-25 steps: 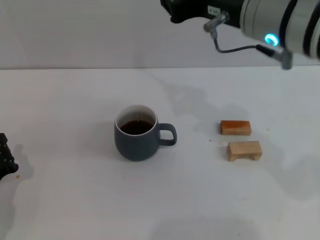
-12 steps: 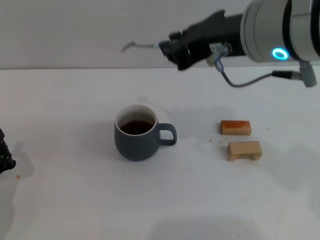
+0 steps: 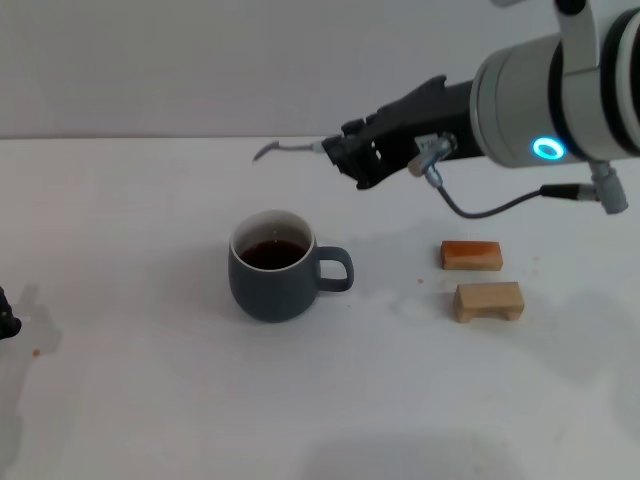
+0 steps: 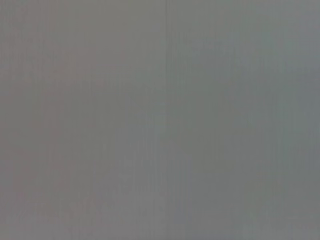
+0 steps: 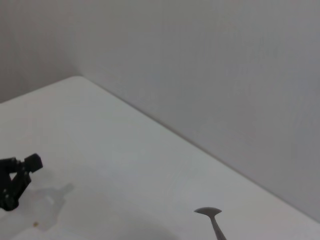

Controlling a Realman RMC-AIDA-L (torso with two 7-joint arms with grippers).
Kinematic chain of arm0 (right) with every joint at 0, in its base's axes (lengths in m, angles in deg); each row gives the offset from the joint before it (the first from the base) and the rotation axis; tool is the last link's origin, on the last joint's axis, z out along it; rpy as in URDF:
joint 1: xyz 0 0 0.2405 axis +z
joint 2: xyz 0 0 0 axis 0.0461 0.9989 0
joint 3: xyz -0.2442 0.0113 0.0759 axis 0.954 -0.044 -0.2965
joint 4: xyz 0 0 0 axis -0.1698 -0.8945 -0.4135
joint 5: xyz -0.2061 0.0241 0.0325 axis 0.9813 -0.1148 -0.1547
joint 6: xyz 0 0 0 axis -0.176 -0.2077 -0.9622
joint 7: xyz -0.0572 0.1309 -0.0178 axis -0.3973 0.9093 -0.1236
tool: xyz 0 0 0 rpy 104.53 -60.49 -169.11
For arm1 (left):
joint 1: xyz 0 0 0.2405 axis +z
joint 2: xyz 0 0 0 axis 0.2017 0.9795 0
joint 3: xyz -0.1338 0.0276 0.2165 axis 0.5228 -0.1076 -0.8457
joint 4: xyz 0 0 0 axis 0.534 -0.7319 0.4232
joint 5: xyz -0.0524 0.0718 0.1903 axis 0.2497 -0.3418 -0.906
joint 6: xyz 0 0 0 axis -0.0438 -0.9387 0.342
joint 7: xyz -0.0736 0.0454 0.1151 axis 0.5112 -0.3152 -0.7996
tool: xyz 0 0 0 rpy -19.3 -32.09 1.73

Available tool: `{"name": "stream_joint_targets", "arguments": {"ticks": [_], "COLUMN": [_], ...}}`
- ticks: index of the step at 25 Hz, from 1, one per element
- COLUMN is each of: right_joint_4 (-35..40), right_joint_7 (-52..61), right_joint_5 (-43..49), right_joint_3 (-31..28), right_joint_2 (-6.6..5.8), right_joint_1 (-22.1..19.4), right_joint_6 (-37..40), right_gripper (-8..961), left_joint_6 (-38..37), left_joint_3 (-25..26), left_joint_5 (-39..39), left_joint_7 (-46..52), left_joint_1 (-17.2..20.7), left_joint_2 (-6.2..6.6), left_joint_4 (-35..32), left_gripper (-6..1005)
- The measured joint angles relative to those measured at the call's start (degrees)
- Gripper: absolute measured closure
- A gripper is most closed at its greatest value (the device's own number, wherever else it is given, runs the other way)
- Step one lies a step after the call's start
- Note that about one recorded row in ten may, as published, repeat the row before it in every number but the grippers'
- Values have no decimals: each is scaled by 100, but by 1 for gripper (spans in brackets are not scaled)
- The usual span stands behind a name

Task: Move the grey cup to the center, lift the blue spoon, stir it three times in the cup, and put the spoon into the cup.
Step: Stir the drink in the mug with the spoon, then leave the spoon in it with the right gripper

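Observation:
The grey cup [image 3: 272, 272] stands on the white table near the middle, handle pointing right, with dark liquid inside. My right gripper [image 3: 338, 152] is shut on the blue spoon [image 3: 287, 147] and holds it level in the air behind and above the cup, bowl pointing left. The spoon's metal bowl [image 5: 208, 212] also shows in the right wrist view. My left gripper [image 3: 5, 325] sits at the table's far left edge, mostly out of frame; it also shows in the right wrist view [image 5: 15, 179]. The left wrist view shows only a plain grey surface.
Two small wooden blocks lie right of the cup: a darker one [image 3: 470, 255] and a paler one [image 3: 489, 301] in front of it. A grey wall [image 3: 150, 60] rises behind the table.
My right arm has come down with the spoon, which now hangs lower, behind the cup. My left gripper has slid further off the left edge.

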Motion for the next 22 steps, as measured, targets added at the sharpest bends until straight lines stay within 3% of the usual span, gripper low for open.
{"name": "stream_joint_targets", "arguments": {"ticks": [22], "right_joint_4": [397], "right_joint_7": [124], "right_joint_5": [-252], "right_joint_3": [433], "right_joint_2": [-7], "right_joint_1": [-436], "right_joint_6": [245], "right_gripper": [791], "left_joint_6": [-7], "left_joint_3": [4], "left_joint_5": [0], "left_joint_7": [0], "left_joint_1": [5], "left_joint_2": [9], "left_joint_4": [-62], "left_gripper": [1001]}}
